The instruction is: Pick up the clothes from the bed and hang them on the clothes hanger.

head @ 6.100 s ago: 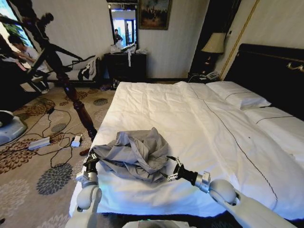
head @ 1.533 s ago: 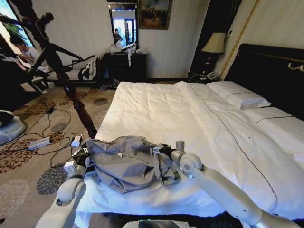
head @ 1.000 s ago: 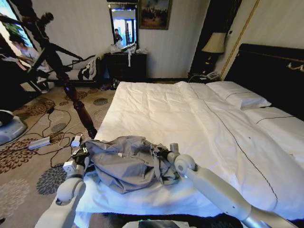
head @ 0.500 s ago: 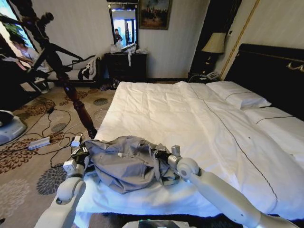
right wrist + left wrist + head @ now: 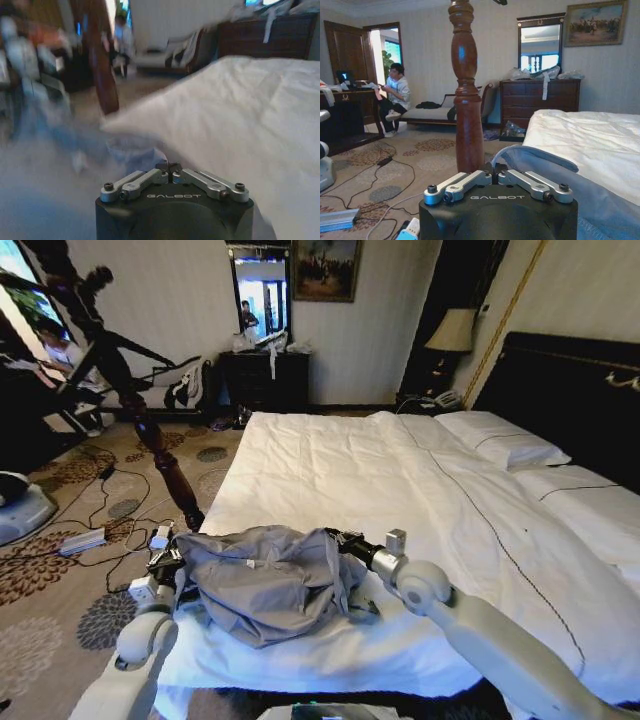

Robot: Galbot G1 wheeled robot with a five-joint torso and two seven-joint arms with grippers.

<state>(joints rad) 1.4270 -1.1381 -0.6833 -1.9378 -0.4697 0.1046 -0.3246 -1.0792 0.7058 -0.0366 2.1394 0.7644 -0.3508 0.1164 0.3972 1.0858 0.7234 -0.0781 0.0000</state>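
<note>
Both grippers sit at the one crumpled grey-blue long-sleeved garment (image 5: 265,578), which lies in a heap at the near left corner of the very wide white-sheeted bed (image 5: 400,490). On the garment's left side, the left gripper (image 5: 166,564) has its fingers drawn together on a fold of the grey-blue cloth at the bed's edge; the left wrist view shows the two finger linkages (image 5: 500,182) folded inward with a loop of the cloth (image 5: 540,155) rising just beyond them. On the garment's right side, the right gripper (image 5: 343,540) meets the far right edge of the heap, its fingers also drawn together, and the right wrist view shows the linkages (image 5: 172,182) closed, though whether cloth is caught between them cannot be told from the blur. One tall dark brown turned-wood coat stand (image 5: 150,435) rises from the patterned carpet (image 5: 70,570) to the left of the bed, close to the garment, with slanted branch arms near the top; its bulbous pole (image 5: 467,90) stands straight ahead in the left wrist view. Two white pillows (image 5: 505,445) lie at the far right against the one tall black headboard (image 5: 570,390). Cables and a white power strip (image 5: 160,537) lie on the carpet to the left of the stand.
</note>
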